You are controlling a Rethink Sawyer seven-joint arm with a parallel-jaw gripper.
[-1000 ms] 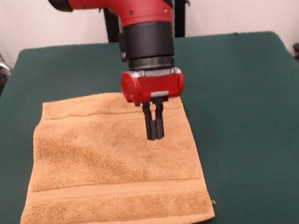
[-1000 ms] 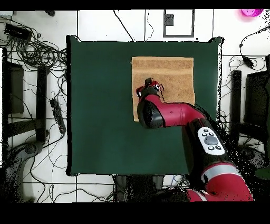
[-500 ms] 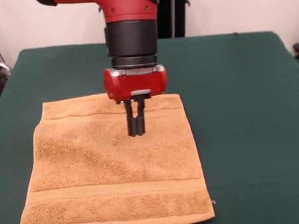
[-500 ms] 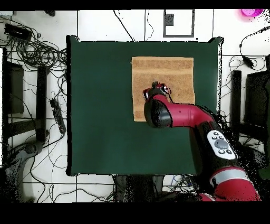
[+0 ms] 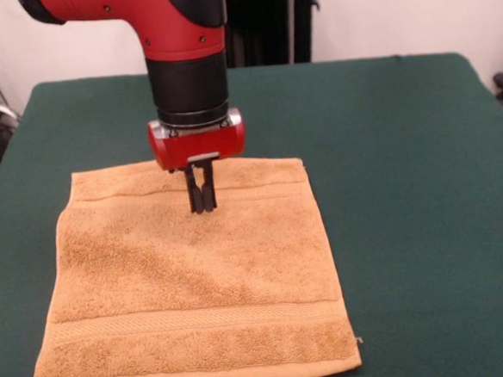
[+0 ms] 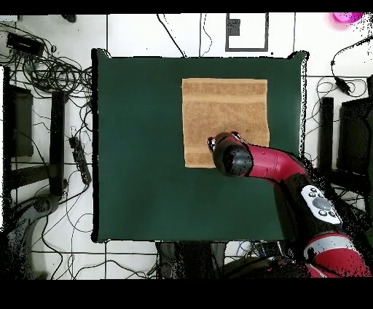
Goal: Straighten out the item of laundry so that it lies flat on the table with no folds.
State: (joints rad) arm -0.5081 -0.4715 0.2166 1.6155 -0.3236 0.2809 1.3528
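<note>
The golden-orange towel [image 5: 193, 274] lies spread flat on the dark green table [image 5: 407, 186], with a woven band near its far hem and another near its near hem. It shows in the overhead view [image 6: 218, 109] as a partly hidden square. My gripper [image 5: 202, 206] hangs over the towel's far part, just below the far band, fingers together and holding nothing. Whether the tips touch the cloth I cannot tell. In the overhead view the arm covers the gripper and the towel's lower right corner.
The table [image 6: 138, 146] reaches well beyond the towel on all sides. Cables and stands [image 6: 44, 73] lie on the floor around the table. A black post [image 5: 261, 19] stands behind the arm.
My gripper has moved left in the front view and toward the towel's far hem, staying shut. The towel has not moved.
</note>
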